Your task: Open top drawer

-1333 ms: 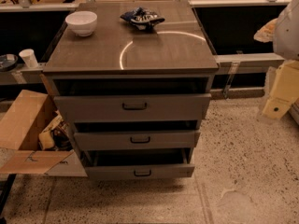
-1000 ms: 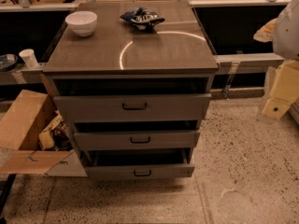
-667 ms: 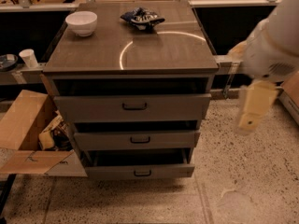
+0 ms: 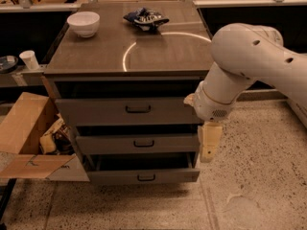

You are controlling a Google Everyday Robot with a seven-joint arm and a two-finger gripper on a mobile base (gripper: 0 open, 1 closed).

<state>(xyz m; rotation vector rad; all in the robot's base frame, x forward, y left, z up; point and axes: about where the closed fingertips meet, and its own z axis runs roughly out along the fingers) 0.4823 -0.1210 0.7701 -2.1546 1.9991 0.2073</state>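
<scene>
The top drawer (image 4: 96, 111) is the tallest grey-brown front of three in a cabinet, with a small black bar handle (image 4: 138, 109) at its centre. A dark gap shows above its front, under the cabinet top. Two shorter drawers (image 4: 110, 144) sit below it, each standing a little further out. My white arm (image 4: 249, 56) reaches in from the right. My gripper (image 4: 209, 141) hangs pointing down beside the right end of the middle drawer, below and to the right of the top drawer's handle and apart from it. It holds nothing that I can see.
On the cabinet top (image 4: 96, 56) stand a white bowl (image 4: 83, 23) and a blue snack bag (image 4: 145, 18). An open cardboard box (image 4: 26, 128) with clutter lies on the floor at the left. A paper cup (image 4: 29, 59) stands on a ledge at the far left.
My arm has swung in from the right edge to the cabinet's right front, carrying the gripper down beside the drawers. The drawers have not moved.
</scene>
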